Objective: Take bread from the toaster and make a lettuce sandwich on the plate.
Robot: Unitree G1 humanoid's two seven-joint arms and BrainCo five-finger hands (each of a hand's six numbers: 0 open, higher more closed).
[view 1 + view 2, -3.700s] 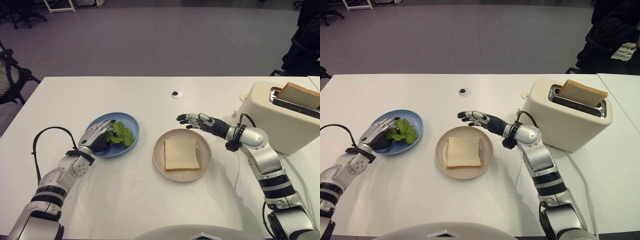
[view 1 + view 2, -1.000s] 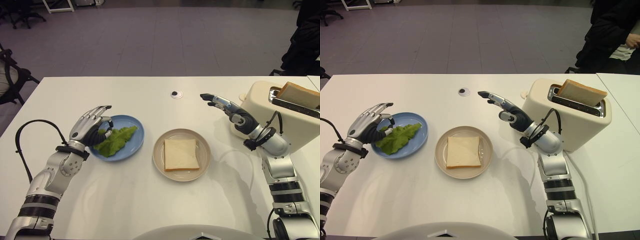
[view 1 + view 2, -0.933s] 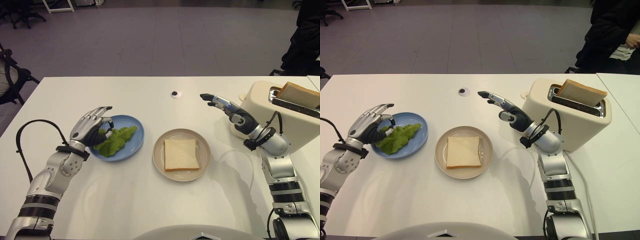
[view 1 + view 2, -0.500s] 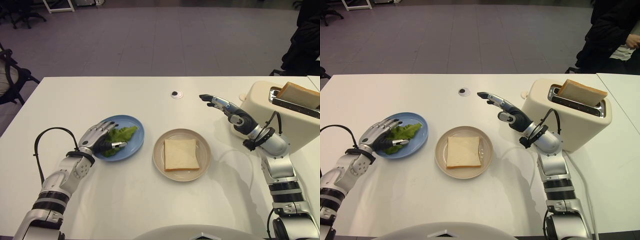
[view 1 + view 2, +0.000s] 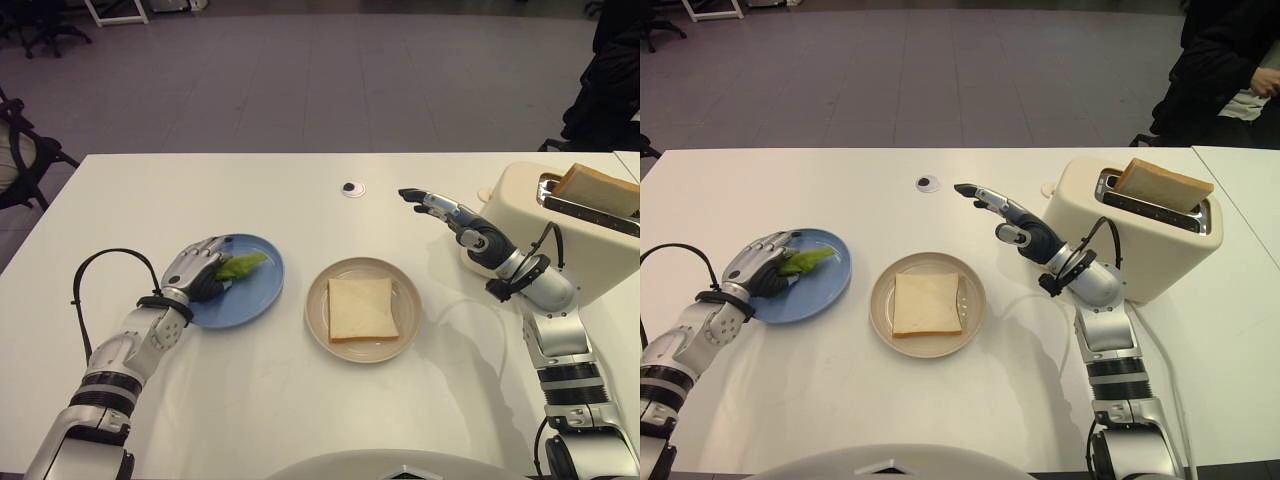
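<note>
- On the blue dish (image 5: 262, 300) at the robot's left lies the lettuce (image 5: 242, 265), a single leaf; one end is tucked under the left hand (image 5: 198, 272) and the other pokes out toward the middle of the worktop (image 5: 250, 400)
- As I judge it, the step in hand is to lift that leaf and carry it to the bread slice (image 5: 362, 308), which lies flat on the beige plate (image 5: 316, 318) just beside the dish
- To do it well, keep the grip light and raise the leaf clear of the dish rim before going sideways, so the dish is not dragged along
- The leaf looks limp and will likely droop, so bring it in low, lay it flat and centred on the slice, then open the fingers and lift straight up so it does not cling
- Left hand: fingers nearly open over the near end of the leaf, holding the lettuce above the left part of the dish; I cannot tell whether the leaf has left the dish surface
- Right hand (image 5: 452, 215): fingers stretched almost straight, holding and touching nothing, raised between the beige plate and the toaster (image 5: 560, 250)
- A second slice (image 5: 598, 190) stands in the toaster slot, well apart from the plate, and is likely meant for the top of the sandwich
</note>
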